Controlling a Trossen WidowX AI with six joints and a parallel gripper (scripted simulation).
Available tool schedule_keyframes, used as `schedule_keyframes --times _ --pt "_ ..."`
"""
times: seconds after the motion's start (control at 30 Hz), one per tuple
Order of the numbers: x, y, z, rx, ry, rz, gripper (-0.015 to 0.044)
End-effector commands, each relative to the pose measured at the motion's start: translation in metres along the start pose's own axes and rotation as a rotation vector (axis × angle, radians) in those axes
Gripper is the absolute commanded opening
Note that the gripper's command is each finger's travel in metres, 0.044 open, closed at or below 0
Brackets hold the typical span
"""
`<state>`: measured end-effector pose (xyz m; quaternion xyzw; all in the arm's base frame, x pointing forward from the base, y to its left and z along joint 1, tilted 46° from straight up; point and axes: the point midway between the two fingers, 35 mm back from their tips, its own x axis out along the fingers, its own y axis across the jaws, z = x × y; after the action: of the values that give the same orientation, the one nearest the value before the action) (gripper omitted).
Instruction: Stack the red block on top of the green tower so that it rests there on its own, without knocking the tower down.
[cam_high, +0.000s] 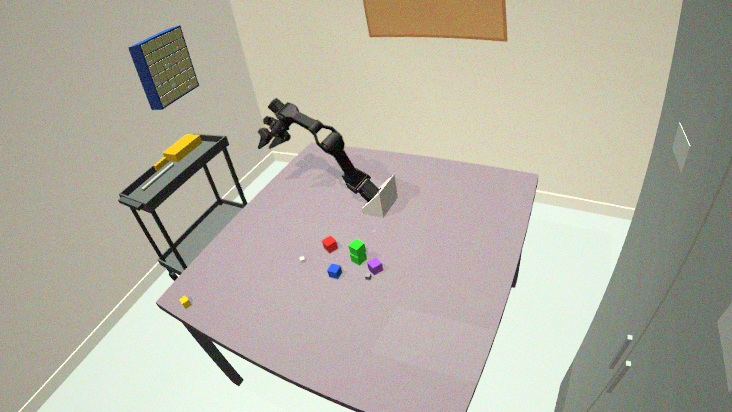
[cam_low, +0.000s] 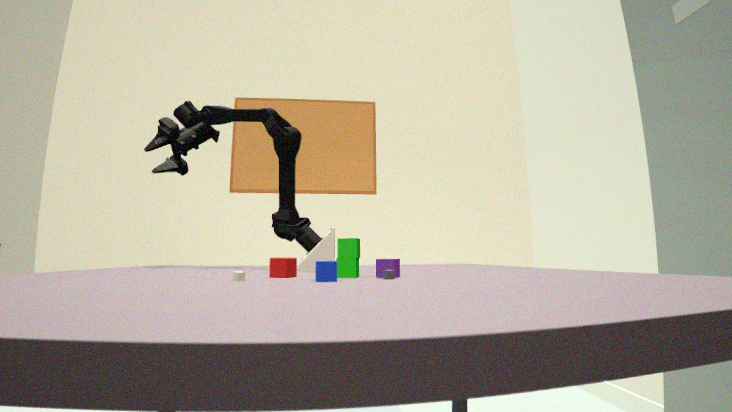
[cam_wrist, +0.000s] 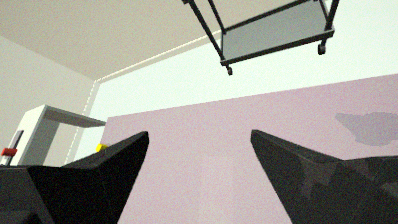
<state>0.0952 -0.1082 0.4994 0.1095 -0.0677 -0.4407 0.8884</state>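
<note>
Bright, even, soft light fills all three views, with no glare or blown-out patches. The matte mauve table top (cam_high: 409, 317) carries only faint shadows — a blurred grey one of the black jointed robot arm (cam_high: 335, 148) falls near the arm's base in the top view, and a soft grey patch shows at the right of the wrist view. Fine grain speckles the cream walls. Wide-angle distortion bends lines toward the edges — the tall grey cabinet (cam_high: 676, 255) curves, and the table's front edge bows in the exterior view. Edges look slightly soft and low in resolution throughout.
</note>
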Motion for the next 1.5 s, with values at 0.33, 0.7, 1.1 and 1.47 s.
schedule_keyframes --times 0.33,0.7,1.1,1.47 --pt "0.030 -0.029 -0.018 0.203 0.133 0.030 0.0440" --pt "0.072 -0.040 -0.059 0.366 0.343 0.050 0.0440" --pt "0.111 -0.024 -0.120 0.413 0.600 0.055 0.0440" --pt "0.130 0.004 -0.190 0.373 0.861 0.005 0.0440"
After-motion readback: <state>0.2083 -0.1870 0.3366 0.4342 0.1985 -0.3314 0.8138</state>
